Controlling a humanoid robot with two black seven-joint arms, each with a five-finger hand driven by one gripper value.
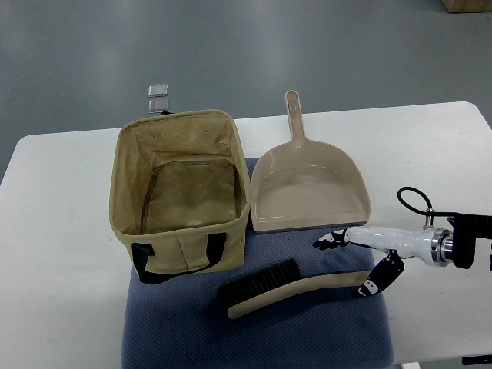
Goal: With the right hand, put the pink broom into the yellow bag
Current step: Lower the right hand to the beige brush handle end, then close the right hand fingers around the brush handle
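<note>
A white table (69, 231) fills most of the view, with grey floor beyond its far edge. On its near middle lies a blue mat (261, 330). The yellow bag (181, 196) stands open on the mat's left part, its mouth facing up and 1 black strap at its near side. Just right of the bag rests a pink dustpan (307, 188), handle pointing away toward the table's far edge and its open lip toward the near side.

The broom (292, 286) lies flat on the mat, in front of both bag and dustpan, outside the bag. Its dark bristles point toward the bag and its pale handle runs right.

The right hand (361, 261) comes in from the right edge on a white forearm. Its dark fingers (329, 241) are spread; 1 group reaches left above the handle, and the other reaches down to the handle's right end, touching or nearly touching it, not closed around it.

2 small grey squares (158, 95) lie on the floor behind the bag.
</note>
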